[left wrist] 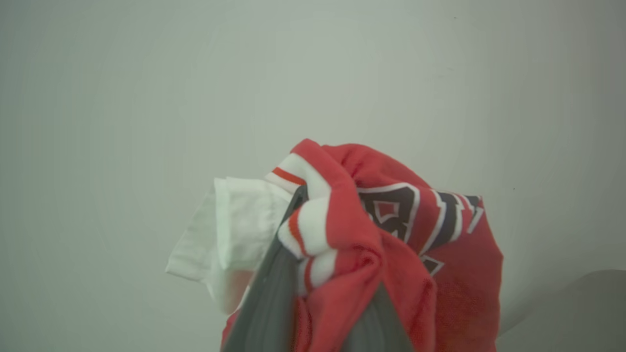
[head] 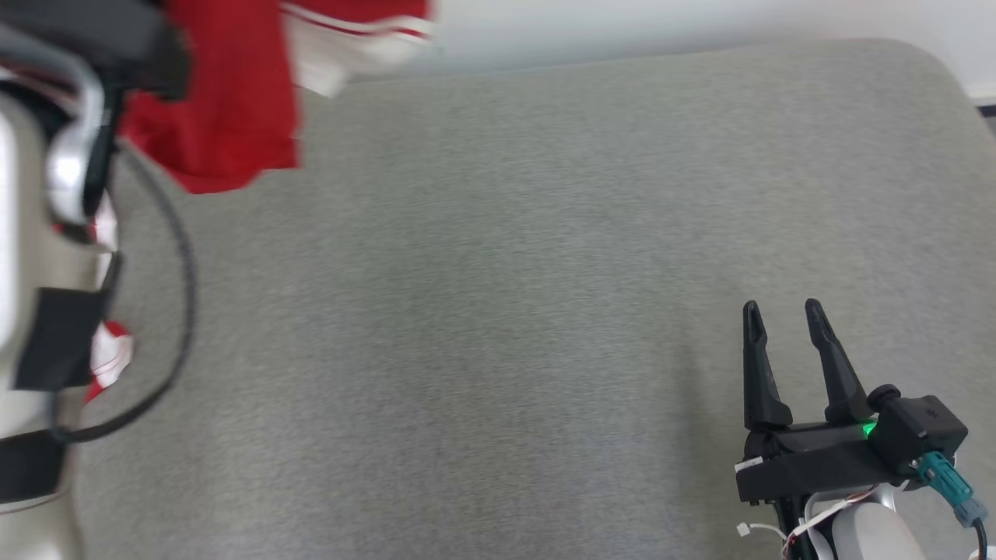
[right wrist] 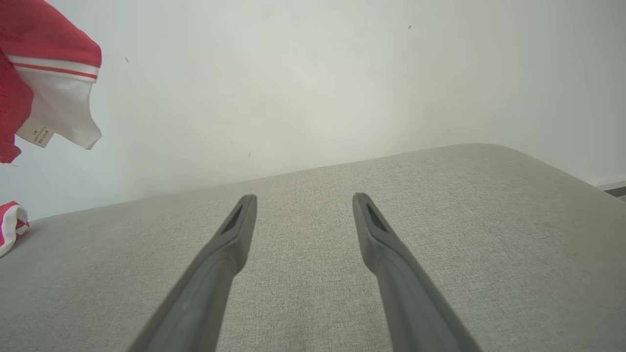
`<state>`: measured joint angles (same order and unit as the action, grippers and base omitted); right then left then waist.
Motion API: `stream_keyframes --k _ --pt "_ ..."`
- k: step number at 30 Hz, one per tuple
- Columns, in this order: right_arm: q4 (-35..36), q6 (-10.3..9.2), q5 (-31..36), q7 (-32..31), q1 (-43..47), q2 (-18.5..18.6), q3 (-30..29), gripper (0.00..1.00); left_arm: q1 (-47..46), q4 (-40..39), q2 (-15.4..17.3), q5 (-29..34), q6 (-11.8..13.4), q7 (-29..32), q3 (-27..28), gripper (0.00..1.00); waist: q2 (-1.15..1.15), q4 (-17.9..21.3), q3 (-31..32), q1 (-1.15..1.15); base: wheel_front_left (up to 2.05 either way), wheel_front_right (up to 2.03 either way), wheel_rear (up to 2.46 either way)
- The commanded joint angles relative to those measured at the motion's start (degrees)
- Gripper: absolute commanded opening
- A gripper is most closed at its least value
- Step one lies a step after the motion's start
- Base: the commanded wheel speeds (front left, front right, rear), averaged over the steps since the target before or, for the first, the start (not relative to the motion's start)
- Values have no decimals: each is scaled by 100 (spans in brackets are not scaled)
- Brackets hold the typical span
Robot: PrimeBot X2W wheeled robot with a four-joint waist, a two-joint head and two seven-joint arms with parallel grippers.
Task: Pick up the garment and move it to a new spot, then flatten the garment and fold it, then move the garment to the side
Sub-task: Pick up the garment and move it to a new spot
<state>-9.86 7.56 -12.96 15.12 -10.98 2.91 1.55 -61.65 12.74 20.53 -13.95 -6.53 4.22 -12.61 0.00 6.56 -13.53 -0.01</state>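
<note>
The garment [head: 226, 101] is red with white striped trim and dark lettering, and hangs bunched in the air at the head view's top left. My left gripper [left wrist: 318, 244] is shut on its folds, which wrap over one dark finger [left wrist: 274, 293]. In the right wrist view the garment [right wrist: 44, 58] dangles at the upper left, and a lower end [right wrist: 10, 225] touches the grey surface. My right gripper [head: 782, 307] stands open at the lower right, low over the cloth, with nothing between its fingers [right wrist: 220, 254].
A wide grey fabric surface [head: 506, 311] spreads across the head view, with a rounded far right corner. A pale wall [head: 661, 23] rises behind it. My left arm [head: 47, 233] with its black cable stands along the left edge.
</note>
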Motion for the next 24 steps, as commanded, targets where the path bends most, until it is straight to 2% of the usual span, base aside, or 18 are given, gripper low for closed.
stream_keyframes --k 1,9,13,18,24 --pt "-16 -14 -56 5 61 -3 21 100 -112 -77 -116 -49 -3 59 -105 0 0 352 81 1 0 0 0" --pt "-64 -14 -196 5 84 -4 -44 100 -292 70 -944 -182 -40 74 -904 0 0 1039 78 1 0 0 0" --pt "-60 -14 -213 5 116 -5 -79 100 -146 256 -1161 -265 -55 6 -1124 0 0 1221 66 1 0 0 0" --pt "-41 -14 -226 5 158 -5 -118 100 352 596 -1308 -423 -44 -193 -1330 0 0 1363 37 1 0 0 0" --pt "-19 -14 -190 5 161 -5 -156 100 1262 1086 -1277 -557 90 -493 -1367 0 0 1291 -69 1 0 0 0"
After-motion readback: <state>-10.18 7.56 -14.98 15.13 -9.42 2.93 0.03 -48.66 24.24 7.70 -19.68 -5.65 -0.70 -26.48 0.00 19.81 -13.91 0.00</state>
